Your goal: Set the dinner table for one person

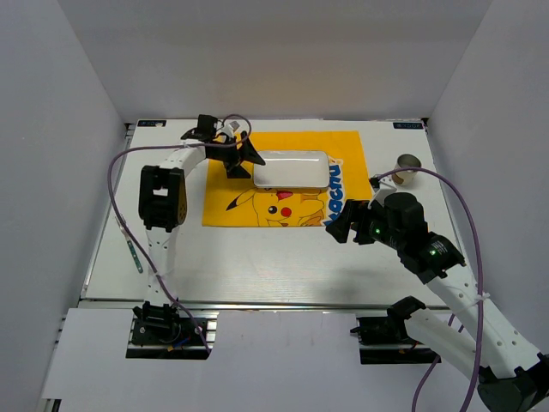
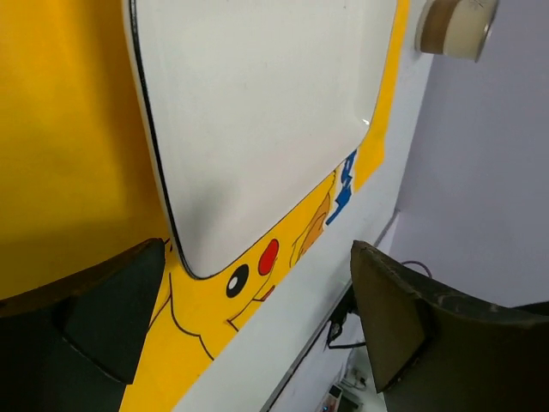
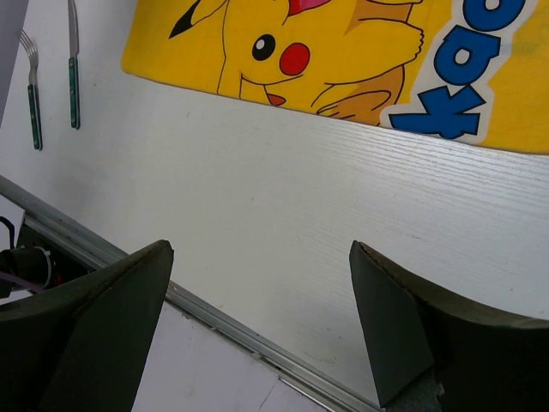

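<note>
Cutlery lies farthest left on the white counter: a fork and a knife, both with green handles, side by side and parallel near the counter's left edge, well apart from the cloth. From above they show only as one thin sliver.

Next comes the left arm, bent over the far left part of the counter. The left fingers are released and spread wide, hanging at the left short end of the plate; the wrist view shows the plate's rounded corner just ahead of the gap between them, with neither finger touching it.

A yellow placemat printed with a cartoon character and blue lettering lies flat in the middle of the counter's far half. A white rectangular plate with rounded corners rests on its far portion, long side running left to right, covering the upper part of the print. Its shallow well shows plain glossy white with a small glint near one corner.

Right of the print's lower corner, the right fingers hover over bare counter just beside the placemat's near right corner, likewise spread and gripping nothing; their wrist camera looks across white counter to the placemat's near edge.

Farthest right, a small round cup sits on the counter beyond the placemat's right edge, near the side wall. Whether it holds anything cannot be told.
</note>
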